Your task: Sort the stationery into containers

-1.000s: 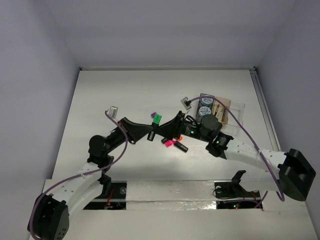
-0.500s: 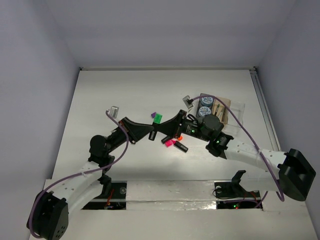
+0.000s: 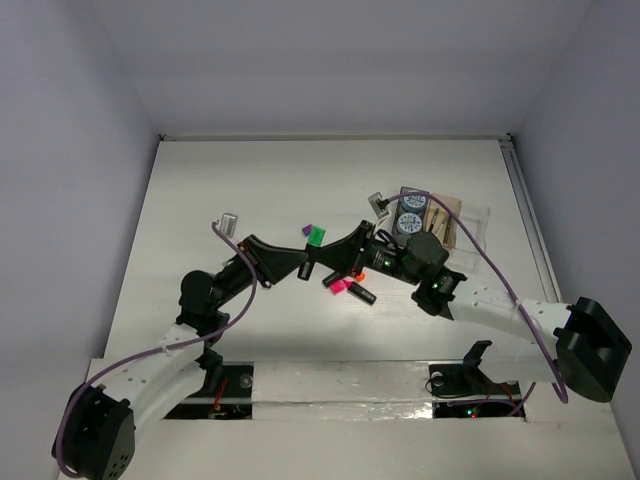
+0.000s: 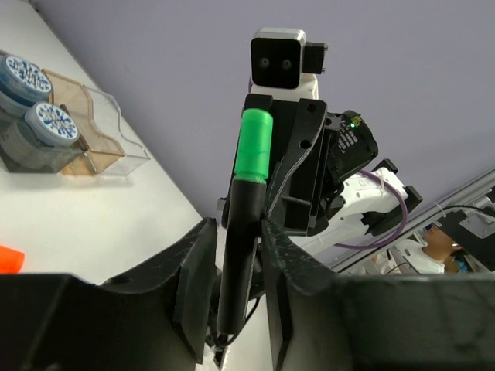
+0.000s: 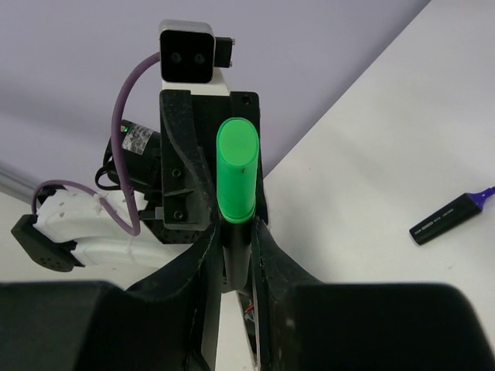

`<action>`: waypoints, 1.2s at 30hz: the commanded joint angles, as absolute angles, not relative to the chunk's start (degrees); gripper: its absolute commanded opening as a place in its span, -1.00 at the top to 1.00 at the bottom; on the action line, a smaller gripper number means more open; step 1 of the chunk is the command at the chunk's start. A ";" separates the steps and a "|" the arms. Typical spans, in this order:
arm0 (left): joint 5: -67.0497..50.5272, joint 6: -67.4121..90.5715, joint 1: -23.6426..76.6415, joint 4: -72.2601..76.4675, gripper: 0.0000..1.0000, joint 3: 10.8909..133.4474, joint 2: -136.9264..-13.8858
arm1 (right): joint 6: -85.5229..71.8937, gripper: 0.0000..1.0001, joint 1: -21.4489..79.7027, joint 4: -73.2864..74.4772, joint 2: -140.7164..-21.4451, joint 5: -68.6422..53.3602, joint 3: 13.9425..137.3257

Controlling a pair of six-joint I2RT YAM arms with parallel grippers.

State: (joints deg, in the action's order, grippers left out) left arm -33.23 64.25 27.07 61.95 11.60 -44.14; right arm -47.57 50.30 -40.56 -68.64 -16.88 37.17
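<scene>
Overhead, barely anything has moved since a second ago. Both arms hold the same bridge pose, tools meeting tip to tip above mid-desk (image 3: 230, 180), and the right wrist has only nudged slightly. So the change is at the fingers, not the arms.

Right tool (image 5: 234, 232): clamped on the black body of the green-capped highlighter (image 5: 236, 174), cap sticking up past the fingers.

Left tool (image 4: 236, 239): fingers sit either side of the same body, very close. From its wrist view you can't tell whether it's pinching or has let go.

My read: mid-air handover, left to right. That fits, since the clear box (image 3: 468, 215) with the tan insert is on the right arm's side, just beside the blue-and-white round pieces (image 3: 408, 212).

Before you pull the left arm back, confirm its fingers are clear of the body. Otherwise the highlighter could get twisted out of the right grip.

Left on the desk: pink cap (image 3: 340, 286) and orange cap (image 3: 360, 277) under the tools, plus a purple-tipped highlighter (image 5: 452, 219) further out. The sort looks far from done.
</scene>
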 commanded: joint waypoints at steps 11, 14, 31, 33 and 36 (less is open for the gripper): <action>-33.75 62.14 27.95 56.34 0.18 11.08 -38.59 | -48.51 0.88 49.13 -46.49 -67.59 -14.41 36.30; -33.92 61.79 27.95 56.34 0.36 10.90 -37.97 | -49.13 0.88 48.52 -46.67 -67.76 -15.38 36.12; -38.40 63.90 27.95 66.00 0.45 12.39 -44.82 | -53.61 0.88 48.52 -52.64 -72.77 -19.86 36.74; -38.50 63.90 27.95 66.27 0.58 12.65 -45.09 | -54.31 0.88 48.52 -53.79 -73.21 -20.21 36.48; -38.93 63.90 27.95 66.44 0.77 12.74 -45.44 | -54.84 0.88 48.52 -54.49 -73.83 -20.65 36.39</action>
State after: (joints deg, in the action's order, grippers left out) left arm -37.04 63.92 27.68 60.93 11.57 -45.54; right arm -54.11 48.71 -49.10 -73.45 -19.51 36.53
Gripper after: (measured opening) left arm 0.146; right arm 0.225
